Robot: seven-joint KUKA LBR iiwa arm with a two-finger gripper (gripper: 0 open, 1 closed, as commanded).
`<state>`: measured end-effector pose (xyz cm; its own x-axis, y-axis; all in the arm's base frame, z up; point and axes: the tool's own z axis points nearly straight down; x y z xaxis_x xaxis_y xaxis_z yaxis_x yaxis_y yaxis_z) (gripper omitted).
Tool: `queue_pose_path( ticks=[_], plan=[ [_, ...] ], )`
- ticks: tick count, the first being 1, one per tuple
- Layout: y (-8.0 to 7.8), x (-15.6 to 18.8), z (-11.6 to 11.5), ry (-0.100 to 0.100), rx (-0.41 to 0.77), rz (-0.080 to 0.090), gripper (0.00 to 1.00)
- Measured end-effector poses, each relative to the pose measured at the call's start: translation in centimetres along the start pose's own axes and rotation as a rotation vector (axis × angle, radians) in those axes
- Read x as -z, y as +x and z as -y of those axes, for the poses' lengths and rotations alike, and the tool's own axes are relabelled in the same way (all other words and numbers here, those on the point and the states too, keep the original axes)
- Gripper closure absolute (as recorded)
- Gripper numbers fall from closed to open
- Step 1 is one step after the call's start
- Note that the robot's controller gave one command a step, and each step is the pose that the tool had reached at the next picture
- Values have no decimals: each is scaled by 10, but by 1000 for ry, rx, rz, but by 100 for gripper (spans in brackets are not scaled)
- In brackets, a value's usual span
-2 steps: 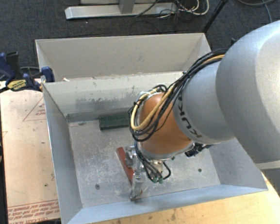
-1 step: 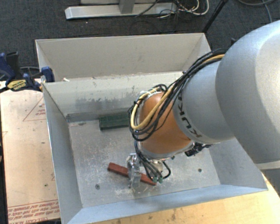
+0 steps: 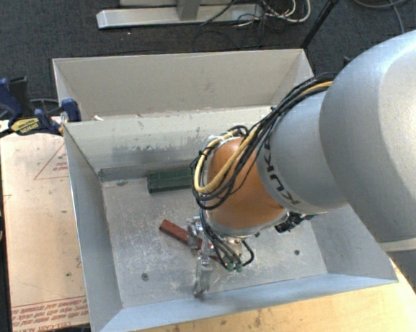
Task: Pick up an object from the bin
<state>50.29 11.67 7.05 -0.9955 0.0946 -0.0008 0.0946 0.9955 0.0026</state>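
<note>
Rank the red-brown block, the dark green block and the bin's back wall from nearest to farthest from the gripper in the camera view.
1. red-brown block: mid-floor, just up and left of the gripper.
2. dark green block: farther back, close to the rear of the floor.
3. back wall: farthest, behind the green one.

Bar at back of bin, small piece mid-floor before it, tool just right of that, near front wall.
</note>
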Motion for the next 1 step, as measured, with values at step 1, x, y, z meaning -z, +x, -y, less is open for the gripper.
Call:
queue_pose_path(
  ticks=[1],
  plan=[
    [-1,1,0,-1,-1,5,100]
  ],
)
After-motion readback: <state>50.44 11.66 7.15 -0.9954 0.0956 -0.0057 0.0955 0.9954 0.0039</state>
